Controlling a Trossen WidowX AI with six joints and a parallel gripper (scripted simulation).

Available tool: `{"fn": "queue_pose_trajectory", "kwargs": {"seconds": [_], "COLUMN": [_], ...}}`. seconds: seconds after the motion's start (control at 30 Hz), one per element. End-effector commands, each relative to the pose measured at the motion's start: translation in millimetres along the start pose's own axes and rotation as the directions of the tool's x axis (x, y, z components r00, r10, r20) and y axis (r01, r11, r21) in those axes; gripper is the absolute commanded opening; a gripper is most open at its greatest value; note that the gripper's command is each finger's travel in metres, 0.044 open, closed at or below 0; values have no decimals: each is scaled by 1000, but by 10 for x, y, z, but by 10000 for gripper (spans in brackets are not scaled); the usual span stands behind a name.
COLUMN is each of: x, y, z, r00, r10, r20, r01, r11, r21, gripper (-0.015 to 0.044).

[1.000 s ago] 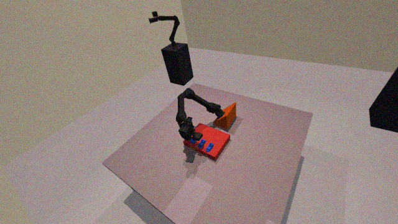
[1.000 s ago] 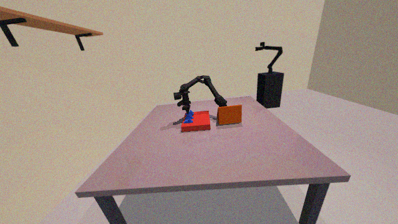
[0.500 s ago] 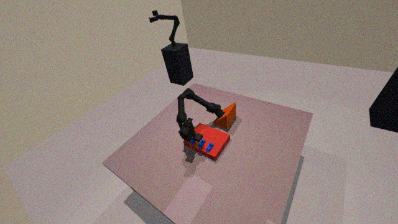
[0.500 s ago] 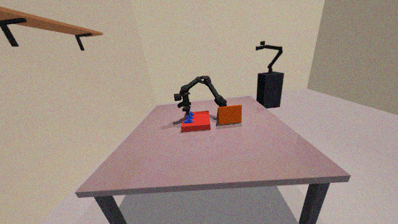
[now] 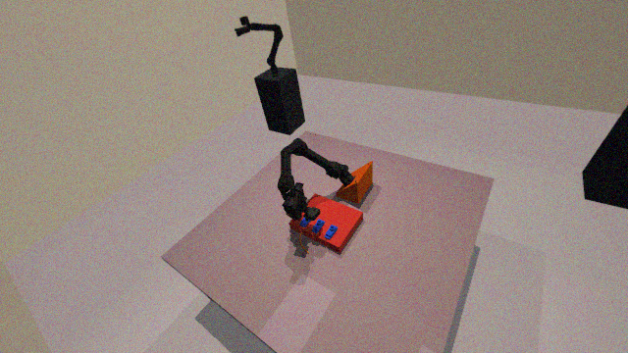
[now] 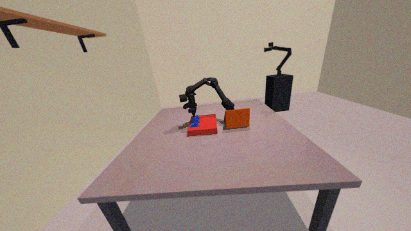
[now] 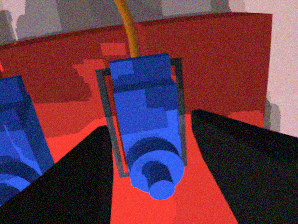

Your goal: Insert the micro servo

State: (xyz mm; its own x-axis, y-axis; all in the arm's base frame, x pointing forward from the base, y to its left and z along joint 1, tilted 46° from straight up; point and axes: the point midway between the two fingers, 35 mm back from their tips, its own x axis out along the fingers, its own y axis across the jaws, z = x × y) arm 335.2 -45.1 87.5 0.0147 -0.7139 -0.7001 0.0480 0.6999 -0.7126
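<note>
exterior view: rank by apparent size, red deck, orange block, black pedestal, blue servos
1. Black pedestal, though it stands farther back, so its true size is unsure.
2. Red deck and orange block look about alike; not ranked.
3. Blue servos, smallest by far.
</note>
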Motion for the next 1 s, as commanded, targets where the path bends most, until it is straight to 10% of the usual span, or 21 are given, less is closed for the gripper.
{"fn": "queue_pose_trajectory", "kwargs": {"seconds": [0.0, 0.4, 0.97], "x": [-142, -733, -1171], "y": [0, 35, 40], "z": [-2, -980, -1019], "r00": [1000, 1000, 994], "r10": [4, 10, 70], "r20": [4, -2, 87], "r01": [-4, -10, -67], "r11": [1000, 1000, 997], "r21": [8, 0, -43], "gripper": [187, 440, 440]}}
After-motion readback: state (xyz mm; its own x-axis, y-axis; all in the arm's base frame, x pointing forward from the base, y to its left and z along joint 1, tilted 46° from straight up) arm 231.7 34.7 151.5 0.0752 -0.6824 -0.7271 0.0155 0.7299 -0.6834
